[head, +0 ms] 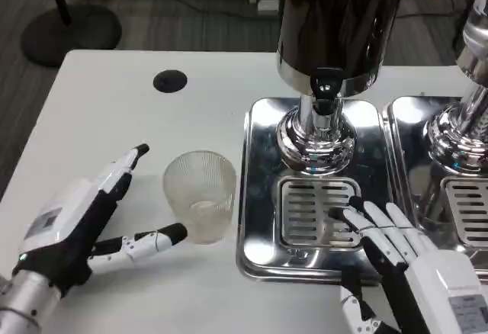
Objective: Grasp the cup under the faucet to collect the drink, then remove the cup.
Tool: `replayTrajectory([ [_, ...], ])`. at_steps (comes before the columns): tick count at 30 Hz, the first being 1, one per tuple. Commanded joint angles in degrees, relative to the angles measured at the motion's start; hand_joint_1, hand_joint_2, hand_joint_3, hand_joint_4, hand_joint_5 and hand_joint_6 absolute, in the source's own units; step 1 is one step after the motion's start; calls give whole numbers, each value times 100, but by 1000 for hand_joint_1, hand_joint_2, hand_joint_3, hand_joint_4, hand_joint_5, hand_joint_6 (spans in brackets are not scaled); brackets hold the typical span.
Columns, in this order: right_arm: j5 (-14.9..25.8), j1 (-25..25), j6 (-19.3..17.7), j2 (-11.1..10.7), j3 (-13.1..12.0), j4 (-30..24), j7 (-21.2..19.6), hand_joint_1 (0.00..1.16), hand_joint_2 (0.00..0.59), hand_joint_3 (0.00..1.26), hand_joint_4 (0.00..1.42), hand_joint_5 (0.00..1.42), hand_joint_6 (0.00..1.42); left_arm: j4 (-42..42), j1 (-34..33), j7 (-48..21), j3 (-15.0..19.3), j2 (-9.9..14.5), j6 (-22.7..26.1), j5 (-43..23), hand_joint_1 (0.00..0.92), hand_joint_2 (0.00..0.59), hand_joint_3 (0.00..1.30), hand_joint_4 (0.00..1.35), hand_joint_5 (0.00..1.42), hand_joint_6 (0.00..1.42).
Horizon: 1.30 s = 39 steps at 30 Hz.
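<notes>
Clear ribbed plastic cup (200, 194) stands upright on the white table (114, 113), just left of the steel drip tray (259, 189), not under the faucet. Looks empty or nearly so; a pale patch at the bottom, can't tell if liquid.

Left hand (84, 223) lies low on the table left of the cup, fingers spread wide, holding nothing. Upper fingers (126, 165) point toward the cup's left side, tip near the rim but apart from it. Thumb (149, 241) reaches toward the cup's base from the lower left, black tip just beside or touching the base, can't tell which. Cup sits just beyond the fingertips, at the mouth of the open gap between thumb and fingers, not gripped.

Right hand (404, 261) is at the front right of the tray, fingers extended and slightly apart, empty. Its fingertips (352, 213) lie over the right edge of the slotted drain grate (316, 212); contact unclear.

Drink dispenser (335, 21) with dark liquid in its tank stands at the back of the tray on a chrome pedestal (315, 139); black faucet (324, 90) hangs at the front above the grate. Nothing stands on the grate.

Second dispenser (465, 120) with its own tray and grate is at the right edge. Black round grommet (169, 81) in the tabletop, up-left of the cup.
</notes>
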Motion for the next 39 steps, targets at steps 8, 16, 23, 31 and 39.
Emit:
replayTrajectory([
  [8,-33,77,44,125,76,-96,-125,471,586,219,119,84,227,1096,-820,-72,-478,-73,-436,11,222,45,0,0,83,232],
  [16,-54,114,55,173,88,-102,-145,472,586,219,119,84,242,1908,-1290,118,-610,-171,-884,10,228,49,0,0,137,274],
  [23,-57,157,77,186,94,-131,-152,472,586,219,119,85,245,2389,-1549,287,-797,-266,-1223,58,275,72,12,83,234,348],
  [31,-27,244,116,199,90,-204,-129,473,586,219,119,97,262,3039,-1931,63,-934,-395,-1610,-42,281,84,60,124,292,416],
  [39,13,273,139,208,78,-222,-120,473,586,219,119,97,270,3507,-2265,-222,-1096,-487,-1805,-132,271,89,107,168,331,422],
])
